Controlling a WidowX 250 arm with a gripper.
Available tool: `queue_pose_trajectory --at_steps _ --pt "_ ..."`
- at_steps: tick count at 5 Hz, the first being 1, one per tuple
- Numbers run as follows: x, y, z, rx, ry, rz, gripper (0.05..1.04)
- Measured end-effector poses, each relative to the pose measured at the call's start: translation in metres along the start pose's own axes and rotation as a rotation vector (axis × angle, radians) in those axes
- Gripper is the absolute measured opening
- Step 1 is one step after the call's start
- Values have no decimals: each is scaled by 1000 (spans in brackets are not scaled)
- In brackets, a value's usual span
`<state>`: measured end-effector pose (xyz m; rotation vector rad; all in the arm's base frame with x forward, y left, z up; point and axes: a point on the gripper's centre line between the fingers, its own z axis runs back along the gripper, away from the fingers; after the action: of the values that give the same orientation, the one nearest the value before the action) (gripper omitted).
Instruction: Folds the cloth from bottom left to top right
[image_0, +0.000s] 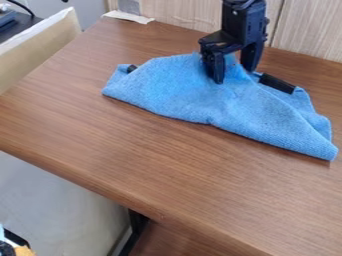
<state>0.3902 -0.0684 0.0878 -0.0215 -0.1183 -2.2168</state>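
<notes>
Wood-grain table (153, 165) across most of the frame, smooth-topped; cloth could skate on it if dragged, I judge, the whole bundle shifting instead of one layer. Blue cloth (170, 92) in the upper half, doubled over into a long, rumpled wedge from upper left to a point at the right edge, lower down. Fold looks largely made; layers uneven at the right, so a further tug there might skew it or open it again. Black gripper (235, 75) at upper centre, pointing down over the cloth's far side, fingers apart, blue fabric bunched between them. Risk: fabric snagging on a finger as the arm lifts, pulling the upper layer up and undoing the fold; closing here would likely pinch both layers. Black strip (277, 83) along the cloth's far edge, right of the gripper; could catch a finger on any sideways sweep. Smaller black piece (131, 68) at the upper-left edge; attached or loose, cannot tell.
</notes>
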Motion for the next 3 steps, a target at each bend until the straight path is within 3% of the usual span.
queue_pose_trajectory --at_steps 1,2,3 --pt "4 0 1 -10 0 -8 1000" --pt "2 5 16 6 17 -20 1000" --pt "5 5 58 62 58 -48 1000"
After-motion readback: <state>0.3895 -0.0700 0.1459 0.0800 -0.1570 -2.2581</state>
